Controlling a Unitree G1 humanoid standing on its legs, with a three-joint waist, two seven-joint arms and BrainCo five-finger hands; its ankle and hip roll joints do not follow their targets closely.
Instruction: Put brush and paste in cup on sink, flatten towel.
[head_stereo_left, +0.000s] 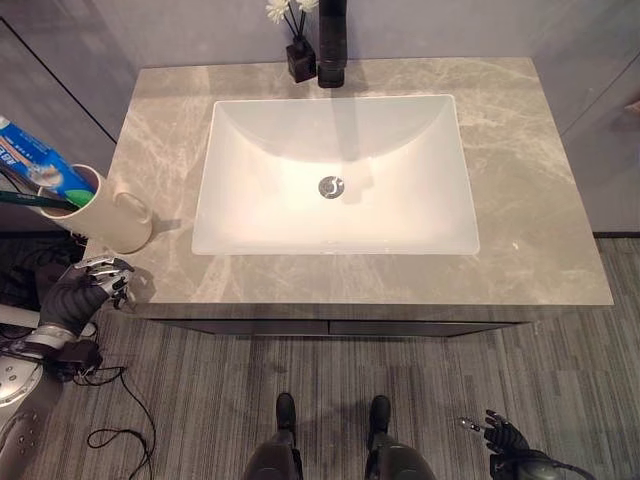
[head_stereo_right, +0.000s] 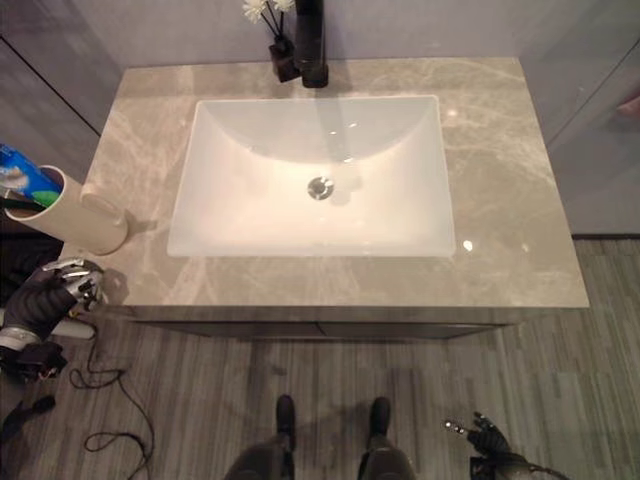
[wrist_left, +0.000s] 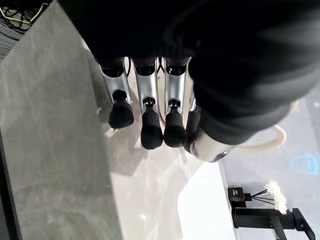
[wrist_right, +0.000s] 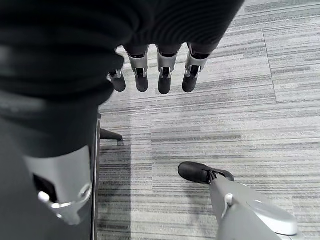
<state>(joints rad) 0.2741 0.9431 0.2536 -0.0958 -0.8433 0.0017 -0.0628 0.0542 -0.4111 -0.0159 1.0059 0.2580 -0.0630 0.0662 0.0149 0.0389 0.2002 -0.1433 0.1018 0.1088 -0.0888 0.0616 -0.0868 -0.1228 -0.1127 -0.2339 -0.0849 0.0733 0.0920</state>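
A cream cup (head_stereo_left: 112, 218) with a handle stands at the far left edge of the grey stone counter (head_stereo_left: 530, 200). A blue and green toothpaste tube (head_stereo_left: 40, 165) and a dark toothbrush (head_stereo_left: 35, 200) stick out of it, leaning left. My left hand (head_stereo_left: 85, 290) hovers at the counter's front left corner, just in front of the cup, holding nothing. In the left wrist view its fingers (wrist_left: 150, 132) hang relaxed above the stone, with the cup's handle (wrist_left: 265, 145) beyond. My right hand (head_stereo_left: 510, 440) hangs low over the floor at the lower right, its fingers (wrist_right: 162, 82) straight and empty.
A white rectangular basin (head_stereo_left: 240, 130) fills the middle of the counter. Behind it stand a black faucet (head_stereo_left: 332, 45) and a small dark vase of white flowers (head_stereo_left: 300, 55). Grey striped flooring (head_stereo_left: 450, 370) lies in front of the cabinet.
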